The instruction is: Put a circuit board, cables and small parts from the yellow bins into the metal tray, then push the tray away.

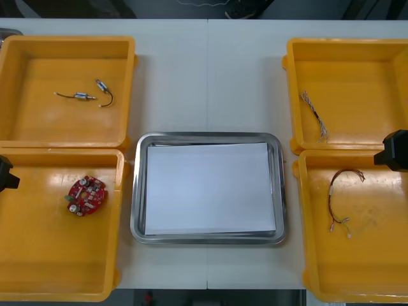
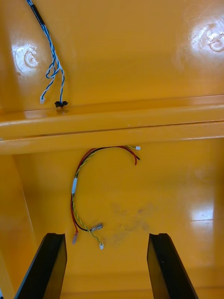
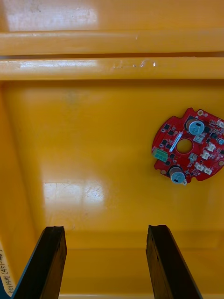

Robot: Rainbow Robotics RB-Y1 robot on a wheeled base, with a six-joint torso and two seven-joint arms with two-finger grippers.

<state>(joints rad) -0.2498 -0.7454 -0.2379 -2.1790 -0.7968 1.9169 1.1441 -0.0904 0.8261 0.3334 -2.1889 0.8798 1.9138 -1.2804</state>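
Left gripper [image 3: 105,233] is released, fingers apart with nothing between them, at the front view's left edge over the lower-left bin [image 1: 38,268]. The board [image 1: 86,195] lies flat on that bin's floor, ahead of the fingers. Right gripper [image 2: 105,236], also spread and empty, sits at the right edge over the lower-right bin [image 1: 382,255], with the red-yellow cable [image 2: 88,187] just ahead. The blue-white cable [image 1: 313,115] lies in the upper-right bin [image 1: 357,76] and the small metal parts [image 1: 86,95] in the upper-left bin [image 1: 38,64]. The tray [image 1: 207,136] is at centre, white inside.
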